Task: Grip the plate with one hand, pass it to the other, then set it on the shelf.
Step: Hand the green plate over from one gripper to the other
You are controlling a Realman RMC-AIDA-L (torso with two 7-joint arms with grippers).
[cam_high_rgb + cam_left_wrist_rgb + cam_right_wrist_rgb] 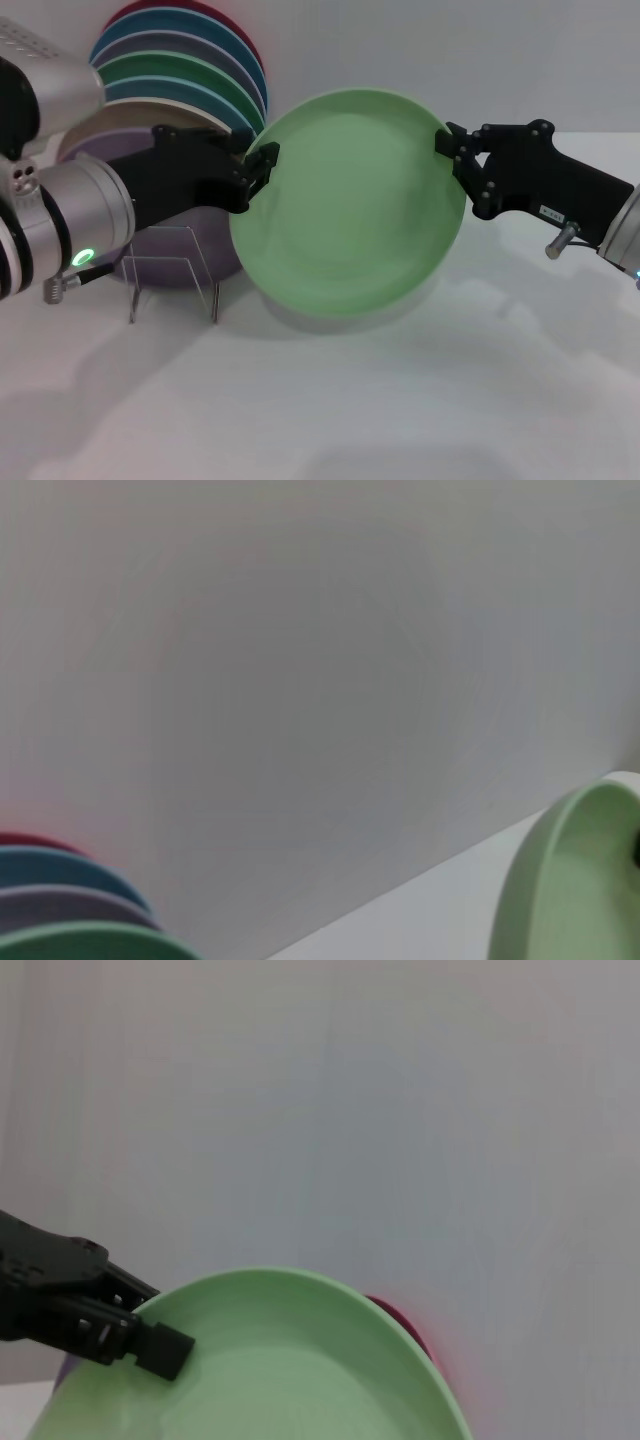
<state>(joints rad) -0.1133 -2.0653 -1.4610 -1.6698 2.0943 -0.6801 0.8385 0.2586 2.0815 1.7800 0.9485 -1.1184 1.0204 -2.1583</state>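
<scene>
Handover in progress: plate (350,205) held tilted in air above desk (400,400), between both arms. Right pincer (447,145) clamps its right rim, left pincer (262,160) clamps left rim. Next, likely: right pincer releases, left carries plate to shelf (170,285) just below.

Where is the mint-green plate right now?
In the head view the plate is held up mid-frame above the table, between the left gripper on its left rim and the right gripper on its right rim, right of the wire shelf.
</scene>
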